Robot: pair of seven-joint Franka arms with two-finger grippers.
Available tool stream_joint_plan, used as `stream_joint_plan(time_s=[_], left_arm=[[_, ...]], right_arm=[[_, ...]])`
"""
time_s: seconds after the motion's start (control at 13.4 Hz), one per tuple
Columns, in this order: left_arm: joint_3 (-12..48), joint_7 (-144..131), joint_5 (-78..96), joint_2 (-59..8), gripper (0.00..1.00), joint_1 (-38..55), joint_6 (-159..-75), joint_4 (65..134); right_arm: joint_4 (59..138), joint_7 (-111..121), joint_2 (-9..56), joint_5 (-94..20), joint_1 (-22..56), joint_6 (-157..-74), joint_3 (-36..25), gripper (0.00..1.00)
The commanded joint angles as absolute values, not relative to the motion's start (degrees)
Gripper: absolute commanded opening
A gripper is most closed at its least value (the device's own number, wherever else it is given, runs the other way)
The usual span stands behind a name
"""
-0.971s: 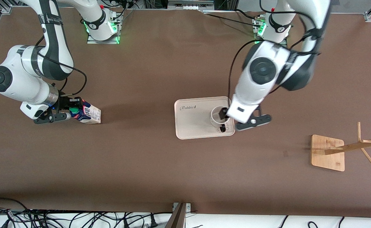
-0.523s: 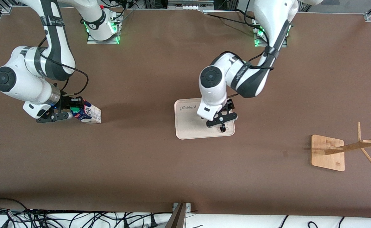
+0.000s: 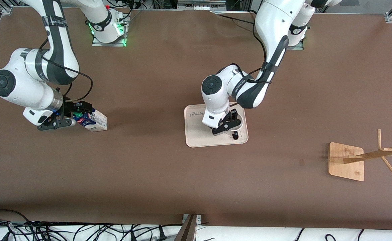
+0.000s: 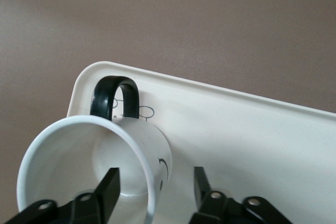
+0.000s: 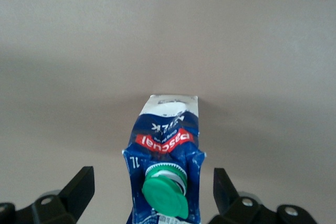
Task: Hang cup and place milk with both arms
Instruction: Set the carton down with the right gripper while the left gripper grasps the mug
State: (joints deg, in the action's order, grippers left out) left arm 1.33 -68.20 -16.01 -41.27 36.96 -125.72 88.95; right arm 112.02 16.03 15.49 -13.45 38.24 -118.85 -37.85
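The white cup point(image 4: 79, 150) stands on the cream tray point(image 3: 199, 134), its black handle point(image 3: 235, 135) pointing toward the front camera. My left gripper point(image 3: 231, 122) is down over it and hides most of it in the front view. In the left wrist view, one finger point(image 4: 110, 182) is inside the cup and the other point(image 4: 200, 179) outside. They straddle the smiley-face wall with a gap on each side. The blue-and-white milk point(image 3: 95, 120) sits on the table toward the right arm's end. Its green cap point(image 5: 165, 195) faces my right gripper point(image 3: 79, 115), open with its fingers just clear of the carton's sides.
A wooden rack point(image 3: 346, 160) with slanted pegs stands toward the left arm's end, nearer the front camera than the tray point(image 4: 252, 129). Bare brown table lies between the milk and the tray. Cables run along the table's front edge.
My left arm swung in over the tray and lowered its gripper onto the cup, its fingers now closer together. My right gripper has let go of the milk and spread wide.
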Motion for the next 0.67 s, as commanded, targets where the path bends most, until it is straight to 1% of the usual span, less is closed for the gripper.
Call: stream_joint_plan(time_s=[0.0, 0.07, 0.37, 0.45, 0.6], left_arm=[[0.79, -69.08, -17.67, -40.17, 0.03, 37.62, -126.04, 89.82], [0.79, -68.91, -17.58, -40.08, 0.0, 37.53, -125.95, 89.65], [0.7, -68.82, -17.4, -38.06, 0.0, 37.44, -125.07, 89.03], [0.62, -68.82, -17.66, -36.49, 0.0, 37.09, -124.46, 89.03], [-0.08, -65.41, -17.84, -32.8, 0.0, 36.22, -118.86, 87.46]], right_arm=[[107.25, 17.58, 14.94, -13.97, 37.79, -114.46, -38.23, 1.0], [104.09, 16.97, 14.85, -14.15, 37.79, -110.34, -38.32, 1.0], [93.19, 13.03, 13.37, -12.23, 38.06, -95.57, -39.55, 1.0], [91.6, 11.09, 12.58, -10.74, 38.14, -92.75, -39.38, 1.0], [90.62, 9.76, 10.99, -9.67, 38.58, -90.44, -39.11, 1.0]])
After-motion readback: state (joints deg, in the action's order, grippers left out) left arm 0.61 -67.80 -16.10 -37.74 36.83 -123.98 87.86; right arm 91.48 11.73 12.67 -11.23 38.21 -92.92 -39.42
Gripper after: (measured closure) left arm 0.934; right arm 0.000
